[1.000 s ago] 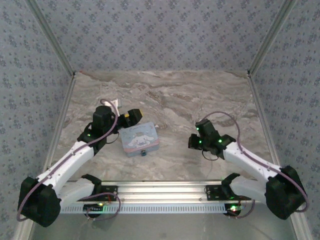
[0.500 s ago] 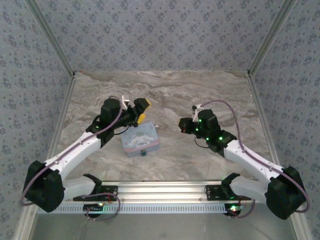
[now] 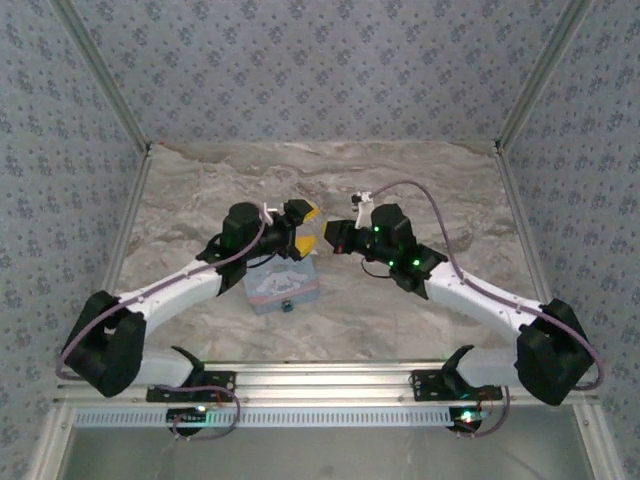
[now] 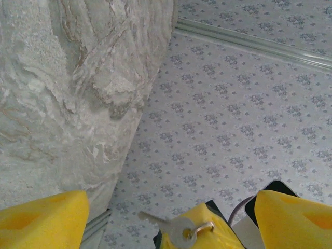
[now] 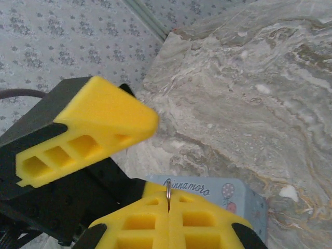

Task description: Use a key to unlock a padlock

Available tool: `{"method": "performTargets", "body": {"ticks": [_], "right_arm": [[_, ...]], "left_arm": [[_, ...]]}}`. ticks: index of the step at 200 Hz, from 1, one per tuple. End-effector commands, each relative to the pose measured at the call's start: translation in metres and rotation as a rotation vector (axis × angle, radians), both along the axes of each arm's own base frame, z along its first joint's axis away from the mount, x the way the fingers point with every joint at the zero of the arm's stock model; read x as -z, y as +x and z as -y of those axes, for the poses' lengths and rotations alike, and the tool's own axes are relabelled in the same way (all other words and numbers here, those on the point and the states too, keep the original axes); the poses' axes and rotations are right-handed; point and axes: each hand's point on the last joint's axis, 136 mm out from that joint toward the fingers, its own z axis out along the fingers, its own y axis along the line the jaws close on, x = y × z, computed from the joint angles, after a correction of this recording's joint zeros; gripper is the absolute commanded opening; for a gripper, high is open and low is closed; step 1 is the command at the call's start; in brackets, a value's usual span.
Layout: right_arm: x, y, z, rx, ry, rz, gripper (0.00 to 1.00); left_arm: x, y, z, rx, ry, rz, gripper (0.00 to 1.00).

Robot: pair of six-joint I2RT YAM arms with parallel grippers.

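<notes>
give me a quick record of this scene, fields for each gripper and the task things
left gripper: open, held up facing the right gripper
right gripper: shut on the key
key: silver, on a ring, blade sticking out of the pads
tin: pale blue, flat on the table, just nearer than the two grippers
padlock: tiny, at the tin's near side, untouched; locked or not cannot be told
table: marble pattern
</notes>
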Motion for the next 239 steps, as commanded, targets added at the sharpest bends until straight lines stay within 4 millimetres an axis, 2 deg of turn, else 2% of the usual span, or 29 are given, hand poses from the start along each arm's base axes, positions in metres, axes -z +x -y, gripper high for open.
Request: {"method": "performTargets", "body": {"ticks": [1, 43, 112, 137, 239], "right_arm": [[-0.024, 0.000, -0.017, -0.053, 0.040, 0.063, 0.00], [-0.018, -0.006, -0.029, -0.088, 0.041, 0.044, 0.00], [-0.016, -0.011, -0.022, -0.074, 0.035, 0.037, 0.00], [-0.016, -0.013, -0.019, -0.067, 0.031, 0.040, 0.00], [-0.020, -0.018, -0.010, -0.053, 0.029, 0.053, 0.00]], "left_arm": [[-0.014, -0.002, 0.009, 0.018, -0.085, 0.005, 0.82], [-0.010, -0.001, 0.009, 0.007, -0.105, -0.013, 0.73], [-0.007, 0.000, 0.008, -0.005, -0.103, -0.018, 0.49], [-0.004, 0.000, 0.007, -0.007, -0.094, -0.024, 0.43], [0.000, 0.001, 0.006, -0.017, -0.074, -0.027, 0.35]]}}
